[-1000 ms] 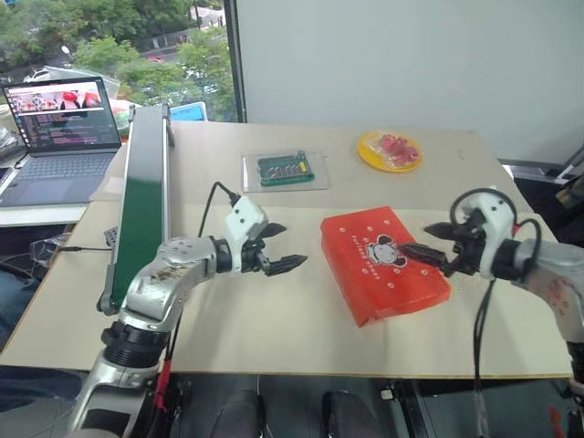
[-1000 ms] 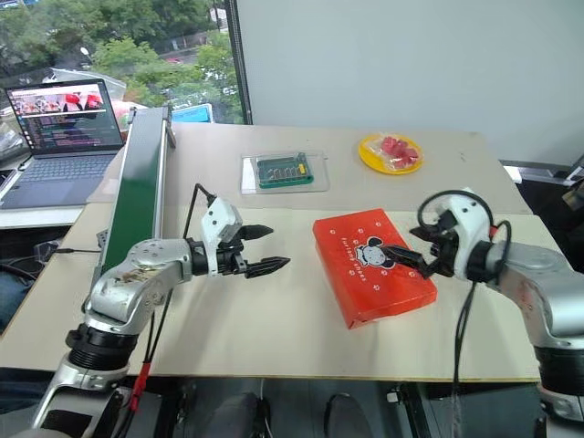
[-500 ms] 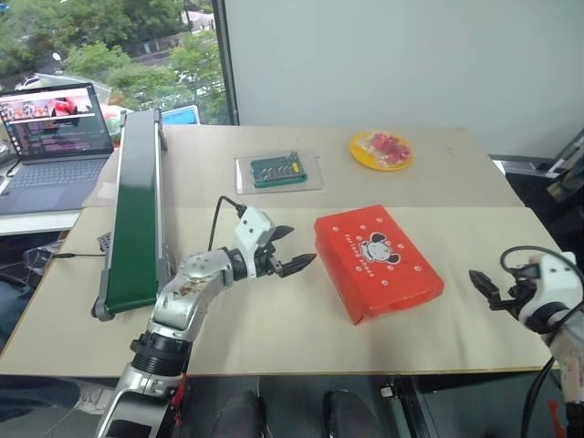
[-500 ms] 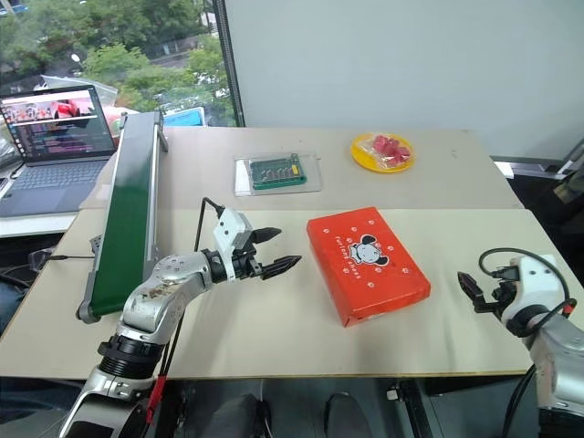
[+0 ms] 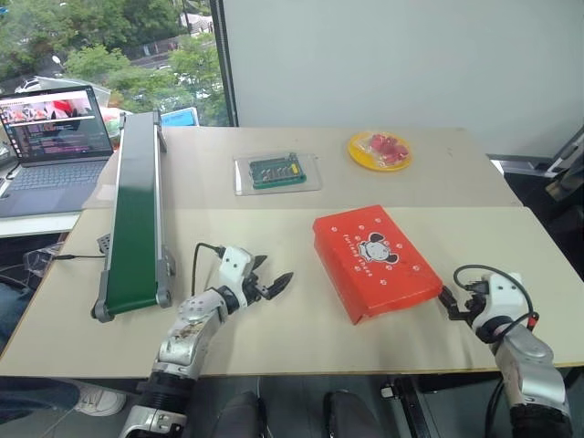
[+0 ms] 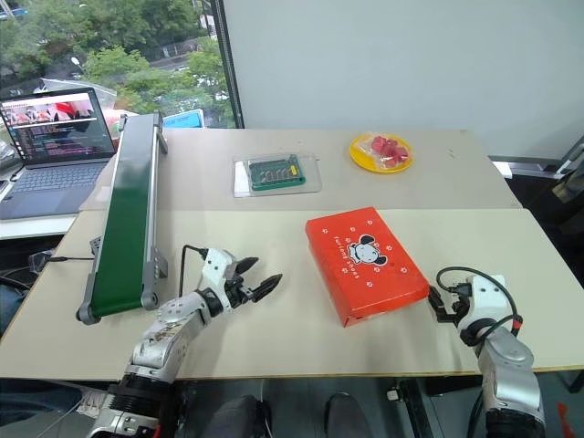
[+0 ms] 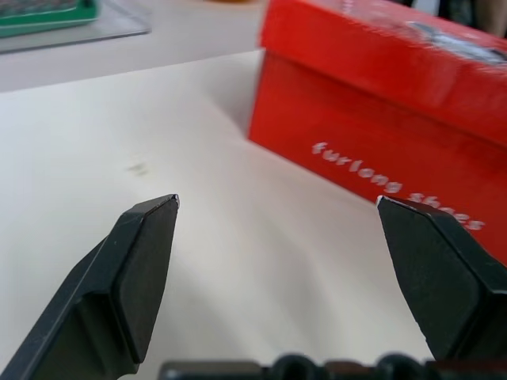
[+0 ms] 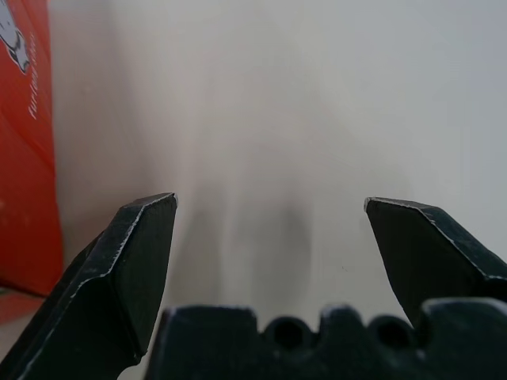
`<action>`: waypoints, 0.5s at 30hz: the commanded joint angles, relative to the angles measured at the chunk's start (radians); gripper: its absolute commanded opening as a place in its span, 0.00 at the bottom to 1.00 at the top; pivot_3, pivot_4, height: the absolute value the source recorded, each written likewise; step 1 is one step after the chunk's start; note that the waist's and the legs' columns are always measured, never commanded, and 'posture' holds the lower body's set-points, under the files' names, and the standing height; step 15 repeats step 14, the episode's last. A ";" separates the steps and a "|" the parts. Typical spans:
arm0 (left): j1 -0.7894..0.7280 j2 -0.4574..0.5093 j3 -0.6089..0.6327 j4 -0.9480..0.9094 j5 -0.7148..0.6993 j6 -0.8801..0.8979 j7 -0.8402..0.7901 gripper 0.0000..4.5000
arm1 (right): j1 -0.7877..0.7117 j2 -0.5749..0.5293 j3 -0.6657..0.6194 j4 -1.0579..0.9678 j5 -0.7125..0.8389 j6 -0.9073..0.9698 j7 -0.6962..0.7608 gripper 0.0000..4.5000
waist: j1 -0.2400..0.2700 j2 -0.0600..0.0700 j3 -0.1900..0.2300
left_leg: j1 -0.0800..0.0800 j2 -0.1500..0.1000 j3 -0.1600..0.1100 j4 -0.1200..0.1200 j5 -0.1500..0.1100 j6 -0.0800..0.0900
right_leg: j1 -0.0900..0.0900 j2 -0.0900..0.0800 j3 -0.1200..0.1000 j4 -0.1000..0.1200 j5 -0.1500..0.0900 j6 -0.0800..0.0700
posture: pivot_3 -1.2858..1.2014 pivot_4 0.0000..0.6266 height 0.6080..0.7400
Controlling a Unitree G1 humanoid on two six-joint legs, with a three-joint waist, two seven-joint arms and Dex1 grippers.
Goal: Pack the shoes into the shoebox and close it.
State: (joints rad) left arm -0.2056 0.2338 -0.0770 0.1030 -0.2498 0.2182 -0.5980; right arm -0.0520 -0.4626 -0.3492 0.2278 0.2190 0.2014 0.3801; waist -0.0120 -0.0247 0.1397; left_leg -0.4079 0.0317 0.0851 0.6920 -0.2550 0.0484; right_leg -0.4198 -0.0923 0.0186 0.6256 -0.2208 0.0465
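The shoebox (image 5: pixel 376 260) lies closed in the middle of the table, red-orange, with white dots and a cartoon animal face on its lid. The shoes are out of view. My left gripper (image 5: pixel 272 276) hovers low over the table to the left of the box, open and empty, its fingers pointing at the box's side (image 7: pixel 380 134). My right gripper (image 5: pixel 449 304) is low by the box's near right corner, open with nothing between its fingers. The box's red edge (image 8: pixel 24 158) sits beside it in the right wrist view.
A green conveyor belt (image 5: pixel 135 219) runs along the left side. A laptop (image 5: pixel 55 128) sits beyond it. At the back are a clear tray holding a green board (image 5: pixel 276 172) and a yellow plate of red pieces (image 5: pixel 379 149). The table's front edge is close to both grippers.
Both arms have sunk towards the table's front. My right gripper has left the box lid and moved out right and down. The view has shifted a little.
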 commanded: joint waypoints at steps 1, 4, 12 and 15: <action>0.003 -0.010 0.016 0.013 0.007 -0.043 0.011 0.95 | -0.008 0.001 -0.006 -0.014 0.002 -0.028 -0.013 0.99 | 0.000 0.000 0.000 | 0.000 0.000 0.000 0.000 0.000 0.000 | 0.000 0.000 0.000 0.000 0.000 0.000 | 0.52 0.24 1.00; 0.000 -0.013 0.019 0.024 0.008 -0.051 0.010 0.95 | -0.008 0.005 -0.001 -0.015 0.002 -0.029 -0.018 0.99 | 0.001 0.000 0.000 | 0.000 0.000 0.000 0.000 0.000 0.000 | 0.000 0.000 0.000 0.000 0.000 0.000 | 0.52 0.24 1.00; -0.008 -0.010 0.020 0.032 0.015 -0.058 0.007 0.95 | -0.006 0.007 0.008 -0.020 0.005 -0.026 -0.019 0.99 | 0.000 0.000 0.000 | 0.000 0.000 0.000 0.000 0.000 0.000 | 0.000 0.000 0.000 0.000 0.000 0.000 | 0.52 0.24 1.00; -0.007 -0.001 0.012 0.028 0.014 -0.033 -0.005 0.95 | -0.005 0.009 0.010 -0.021 0.005 -0.026 -0.019 0.99 | 0.000 0.000 0.000 | 0.000 0.000 0.000 0.000 0.000 0.000 | 0.000 0.000 0.000 0.000 0.000 0.000 | 0.52 0.24 1.00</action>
